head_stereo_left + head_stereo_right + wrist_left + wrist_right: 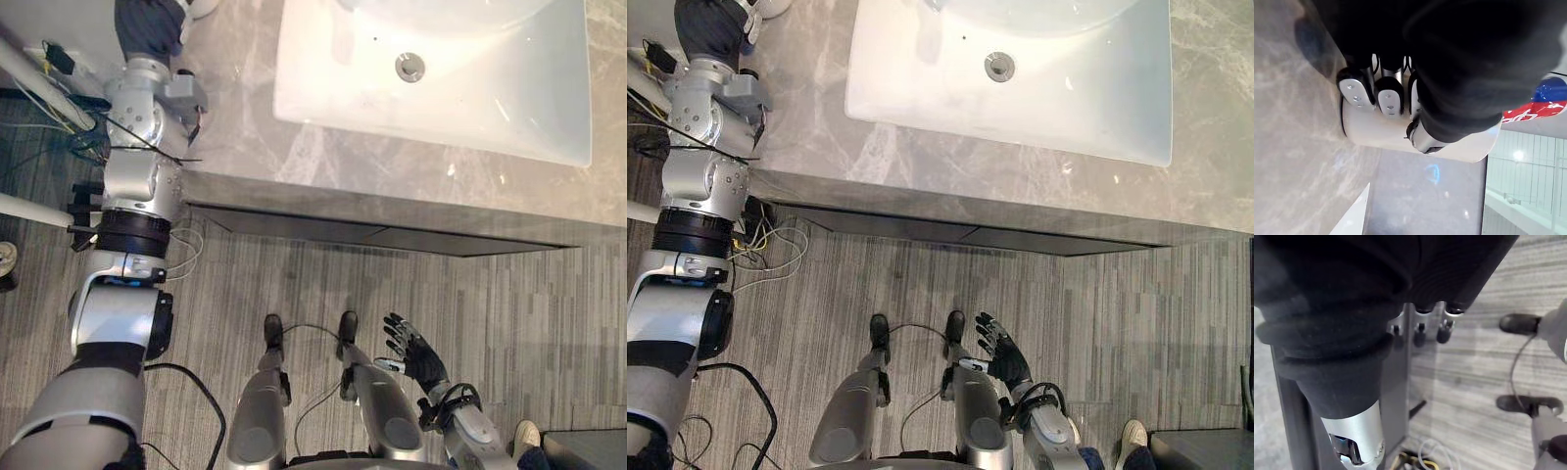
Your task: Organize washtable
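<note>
By the left edge of the counter [245, 127], the white container [1386, 132] is clamped in the curled fingers [1356, 93] of the left hand [149, 27]; it should be lifted clear, upright. The fingers [396, 329] of the right hand [421, 360] are held apart.

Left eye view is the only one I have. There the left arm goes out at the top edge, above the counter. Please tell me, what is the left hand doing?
Observer: In the left wrist view, the left hand has its fingers and thumb curled on a white object with rounded edges.
Operator: Thank you. Is there another thing close to this object?
Observer: Yes. A blue and red thing shows just past it. I cannot tell what it is.
</note>
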Robot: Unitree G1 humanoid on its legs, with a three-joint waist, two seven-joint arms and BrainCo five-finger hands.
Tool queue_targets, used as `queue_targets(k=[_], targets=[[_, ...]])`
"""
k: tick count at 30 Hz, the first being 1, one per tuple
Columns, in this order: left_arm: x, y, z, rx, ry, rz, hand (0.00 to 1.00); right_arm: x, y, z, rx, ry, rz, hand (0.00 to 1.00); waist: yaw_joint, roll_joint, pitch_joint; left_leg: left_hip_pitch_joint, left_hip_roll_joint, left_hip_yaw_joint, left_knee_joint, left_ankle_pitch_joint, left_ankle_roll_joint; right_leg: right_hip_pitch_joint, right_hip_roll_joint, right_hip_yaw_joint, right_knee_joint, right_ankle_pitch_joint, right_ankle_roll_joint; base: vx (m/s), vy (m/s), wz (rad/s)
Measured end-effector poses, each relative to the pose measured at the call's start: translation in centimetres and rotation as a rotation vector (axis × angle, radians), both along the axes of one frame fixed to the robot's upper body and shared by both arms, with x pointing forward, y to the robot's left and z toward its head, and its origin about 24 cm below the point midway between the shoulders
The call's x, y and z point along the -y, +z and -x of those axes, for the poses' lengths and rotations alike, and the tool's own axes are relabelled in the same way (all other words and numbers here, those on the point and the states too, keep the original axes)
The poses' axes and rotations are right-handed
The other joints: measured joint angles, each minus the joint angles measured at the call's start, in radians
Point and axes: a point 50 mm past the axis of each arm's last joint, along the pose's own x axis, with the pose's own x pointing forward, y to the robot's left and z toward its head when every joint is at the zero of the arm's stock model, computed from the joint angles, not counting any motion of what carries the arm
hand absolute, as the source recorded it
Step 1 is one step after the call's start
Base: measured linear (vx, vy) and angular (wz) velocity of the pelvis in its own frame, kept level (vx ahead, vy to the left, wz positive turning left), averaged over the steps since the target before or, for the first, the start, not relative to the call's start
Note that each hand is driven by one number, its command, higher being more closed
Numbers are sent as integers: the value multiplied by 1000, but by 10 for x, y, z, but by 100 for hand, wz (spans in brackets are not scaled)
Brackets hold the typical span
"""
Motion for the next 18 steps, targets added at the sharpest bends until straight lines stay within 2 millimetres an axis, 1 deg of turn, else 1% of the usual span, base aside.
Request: queue_targets(k=[8,18], targets=[[1,11,2,26,1,-10,100,0,1,0,5,10,5,0,-1,-5,10,-23,2,0,21,-4,2,-18,0,1,9,1,-2,0,0,0],[5,11,0,17,0,-39,100,1,2,-1,11,14,12,0,-4,-7,11,-23,2,6,23,-4,2,-18,0,1,10,2,-2,0,0,0]])
